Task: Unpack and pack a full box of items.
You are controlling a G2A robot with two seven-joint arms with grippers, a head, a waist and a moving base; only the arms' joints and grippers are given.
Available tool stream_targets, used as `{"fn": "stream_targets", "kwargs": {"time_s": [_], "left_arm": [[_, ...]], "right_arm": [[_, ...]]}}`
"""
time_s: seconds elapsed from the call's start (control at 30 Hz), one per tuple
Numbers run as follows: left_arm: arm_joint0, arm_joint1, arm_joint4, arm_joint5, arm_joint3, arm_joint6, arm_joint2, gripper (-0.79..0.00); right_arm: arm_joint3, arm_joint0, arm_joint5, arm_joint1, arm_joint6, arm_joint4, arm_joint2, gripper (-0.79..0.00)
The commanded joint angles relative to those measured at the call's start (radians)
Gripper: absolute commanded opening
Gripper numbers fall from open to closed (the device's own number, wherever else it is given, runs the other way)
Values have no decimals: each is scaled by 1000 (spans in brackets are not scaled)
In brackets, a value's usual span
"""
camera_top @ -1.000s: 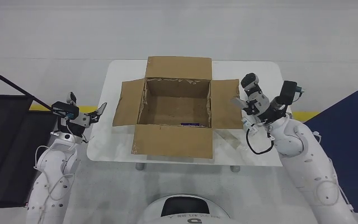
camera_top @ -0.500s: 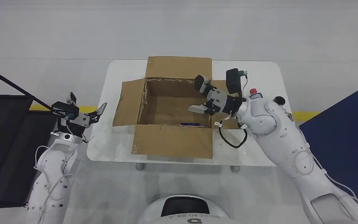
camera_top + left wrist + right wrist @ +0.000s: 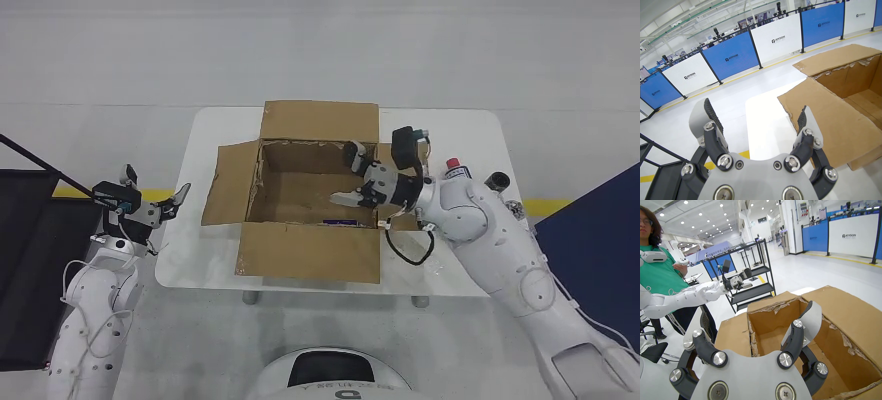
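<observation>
Both arms empty-handed

The open cardboard box (image 3: 300,195) stands central on the white worktop (image 3: 197,262), a small blue item (image 3: 343,221) against its near inner wall. Over its right side hangs the right pincer (image 3: 347,176), spread wide, holding nothing. Left pincer (image 3: 180,196), likewise open and empty, sits at the worktop's left edge.

cardboard box (image 3: 310,255) | upright, flaps open | on table (image 3: 200,260) | blue item (image 3: 342,221) inside, at near wall
</observation>
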Motion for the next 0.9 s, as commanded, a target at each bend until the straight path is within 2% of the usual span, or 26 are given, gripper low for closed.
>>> {"fn": "stream_targets", "kwargs": {"time_s": [0.0, 0.03, 0.07, 0.1, 0.13, 0.33, 0.87], "left_arm": [[0, 0, 0, 0, 0, 0, 0, -299], [0, 0, 0, 0, 0, 0, 0, -314], [0, 0, 0, 0, 0, 0, 0, -289], [0, 0, 0, 0, 0, 0, 0, -34], [0, 0, 0, 0, 0, 0, 0, 0], [0, 0, 0, 0, 0, 0, 0, 0], [0, 0, 0, 0, 0, 0, 0, 0]], "right_arm": [[33, 28, 19, -9, 27, -9, -25, 0], [49, 41, 24, -13, 43, -13, -37, 0], [67, 54, 42, -16, 65, -25, -46, 0], [82, 64, 56, -19, 92, -32, -58, 0], [95, 75, 66, -22, 117, -38, -69, 0], [142, 124, 126, -37, 213, -49, -104, 0], [142, 124, 126, -37, 213, -49, -104, 0]]}}
